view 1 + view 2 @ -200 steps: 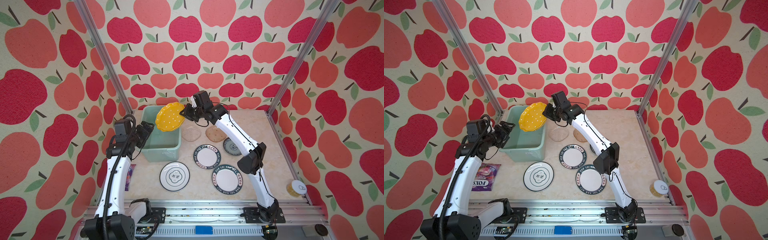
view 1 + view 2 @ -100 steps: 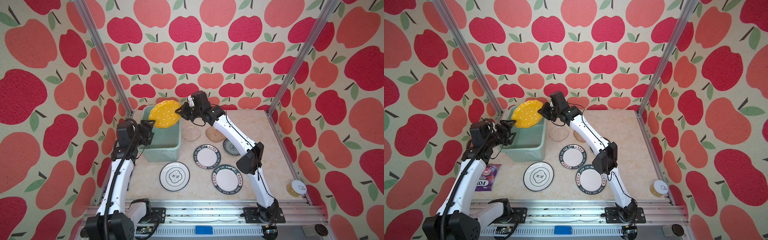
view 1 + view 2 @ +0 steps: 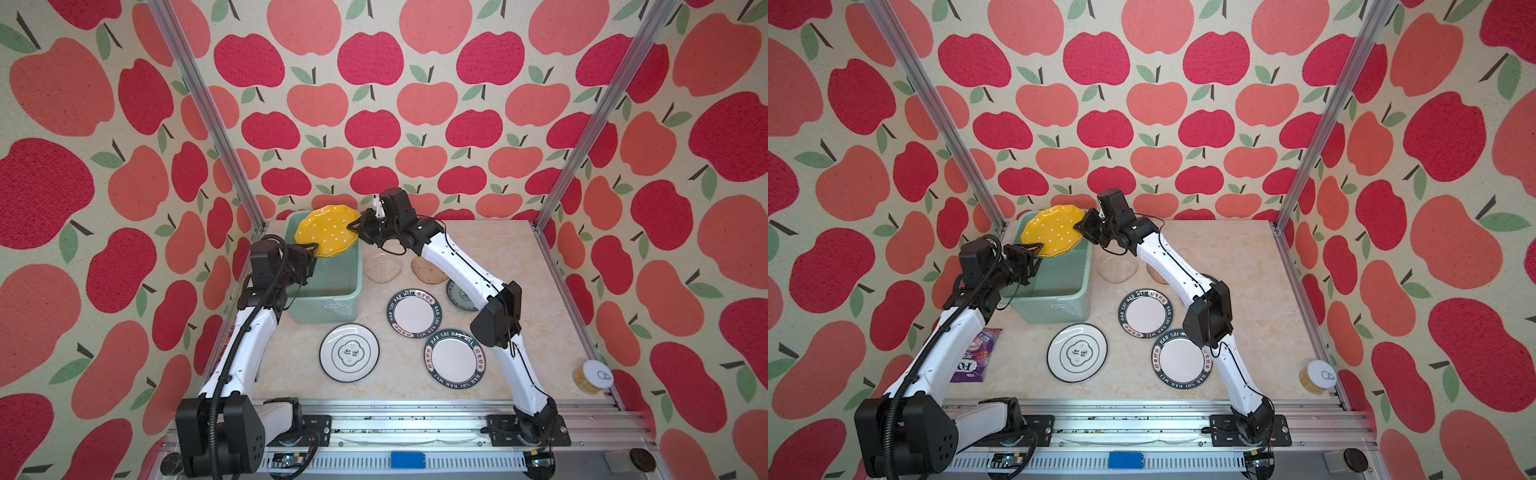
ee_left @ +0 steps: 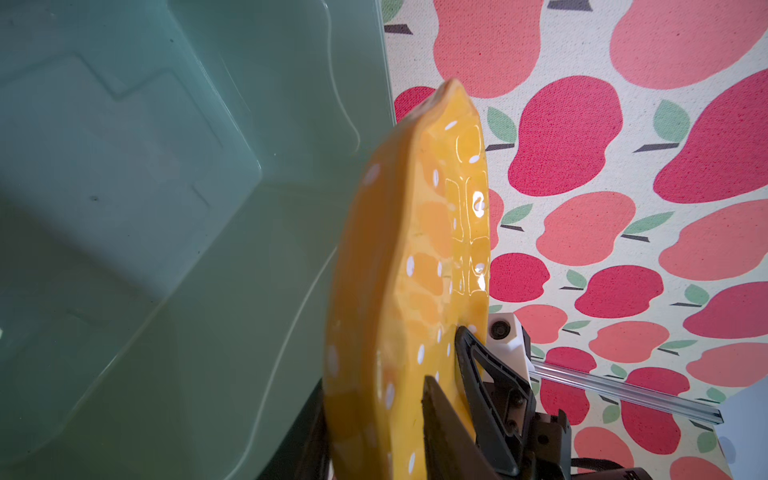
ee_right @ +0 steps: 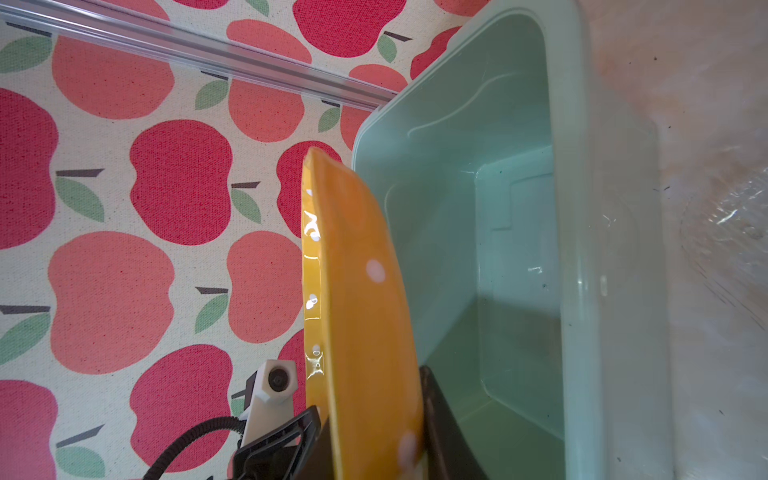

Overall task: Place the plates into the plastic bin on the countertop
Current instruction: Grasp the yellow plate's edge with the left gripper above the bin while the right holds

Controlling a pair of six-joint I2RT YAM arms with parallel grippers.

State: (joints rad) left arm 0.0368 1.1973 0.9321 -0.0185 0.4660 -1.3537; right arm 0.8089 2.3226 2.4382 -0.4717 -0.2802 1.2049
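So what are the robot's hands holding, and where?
The yellow plate, over the bin: right hand pinches its rim; left hand straddles the opposite rim, grip unclear.

The plate is yellow with white dots. The bin is pale green. The surface is cream, like marble. The walls are covered with red and pink apples with green leaves. The packet is purple.

countertop | on it: mint bin; six plates; purple snack packet
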